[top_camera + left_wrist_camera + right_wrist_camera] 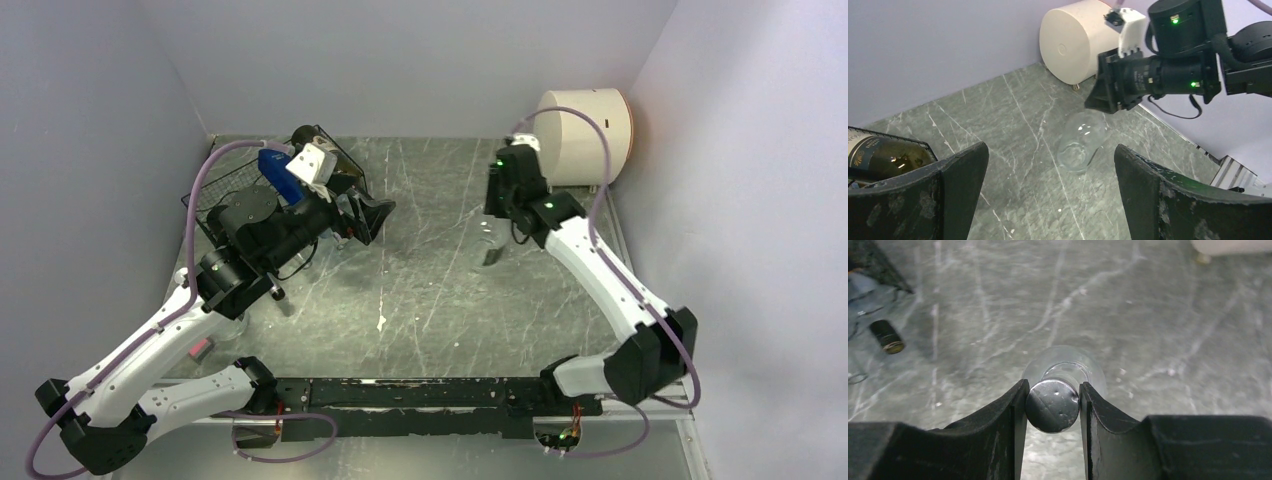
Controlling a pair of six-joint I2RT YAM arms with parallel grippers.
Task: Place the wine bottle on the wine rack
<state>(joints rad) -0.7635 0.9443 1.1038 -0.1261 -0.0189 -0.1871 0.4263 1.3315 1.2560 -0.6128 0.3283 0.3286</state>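
Note:
My right gripper (1053,405) is shut on the dark cap of a clear glass wine bottle (1064,366). The bottle hangs tilted just over the marble table (430,290) at mid right; it also shows in the top view (492,247) and the left wrist view (1080,142). The black wire wine rack (212,196) stands at the far left, partly hidden by my left arm. A dark wine bottle (878,157) lies in it. My left gripper (1050,150) is open and empty, just right of the rack (370,220).
A white cylinder (585,135) lies at the back right corner against the wall. A blue object (278,172) sits on the rack. A small pink thing (200,348) lies by the left arm. Walls close in on three sides.

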